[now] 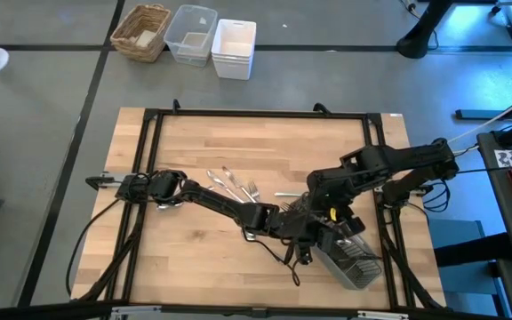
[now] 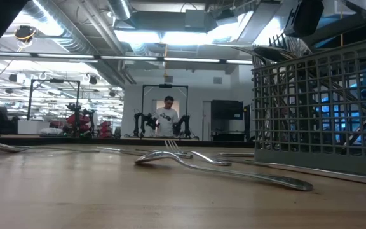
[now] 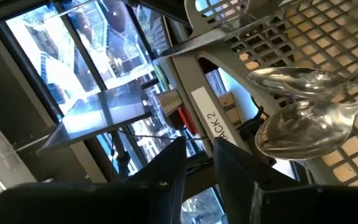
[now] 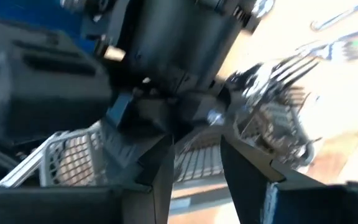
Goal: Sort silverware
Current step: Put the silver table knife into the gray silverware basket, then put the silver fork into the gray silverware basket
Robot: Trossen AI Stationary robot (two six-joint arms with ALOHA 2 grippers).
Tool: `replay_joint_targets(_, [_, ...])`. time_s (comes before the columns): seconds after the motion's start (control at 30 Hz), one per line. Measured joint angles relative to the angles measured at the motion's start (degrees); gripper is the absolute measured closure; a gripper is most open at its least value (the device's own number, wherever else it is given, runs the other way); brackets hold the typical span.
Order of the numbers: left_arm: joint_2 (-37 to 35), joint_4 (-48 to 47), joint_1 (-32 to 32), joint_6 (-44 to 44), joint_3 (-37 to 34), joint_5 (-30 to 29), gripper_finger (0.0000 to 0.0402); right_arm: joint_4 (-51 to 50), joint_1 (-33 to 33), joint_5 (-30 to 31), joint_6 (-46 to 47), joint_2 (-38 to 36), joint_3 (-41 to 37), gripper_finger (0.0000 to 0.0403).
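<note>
While both grippers meet at caddy [image 1: 349, 258], silverware [image 1: 232, 185] lies apart leftward.

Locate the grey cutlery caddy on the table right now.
In the high view the grey cutlery caddy sits near the table's front right corner, just below both grippers, right of the loose forks mid-table.

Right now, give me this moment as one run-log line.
left hand: at caddy, open, nothing held | right hand: at caddy, open | silverware: several loose pieces on table, some in caddy
</note>
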Motion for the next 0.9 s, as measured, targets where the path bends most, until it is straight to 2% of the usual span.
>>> replay_joint_targets(0.17, [0.0, -0.07, -0.04, -0.27, 0.0, -0.01, 0.0326, -2.04, 0.0, -0.08, 1.3, -0.01, 0.54, 0.0269])
replay_joint_targets(0.3, [0.0, 1.88, -0.08, -4.32, 0.0, -1.28, 0.0326, -2.44, 0.0, 0.12, 1.3, -0.01, 3.92, 0.0269])
replay_joint_targets(0.4, [0.0, 4.09, -0.06, -9.05, 0.0, -2.86, 0.0326, -3.79, 0.0, 2.63, 1.21, -0.06, 9.04, 0.0269])
replay_joint_targets(0.53, [-0.28, 5.83, -0.07, -15.47, 0.0, -6.03, 0.0326, -4.81, 0.0, 9.16, 0.89, -0.18, 16.91, 0.0269])
replay_joint_targets(0.73, [-3.05, 5.8, 0.04, -29.23, 0.04, -15.04, 0.0326, -4.94, -0.04, 16.31, -0.77, -2.42, 25.21, 0.0269])
replay_joint_targets(0.9, [-7.07, -1.87, 0.24, -41.12, 0.02, -26.38, 0.0326, -4.98, -0.04, 21.97, -0.22, -6.42, 26.53, 0.0269])
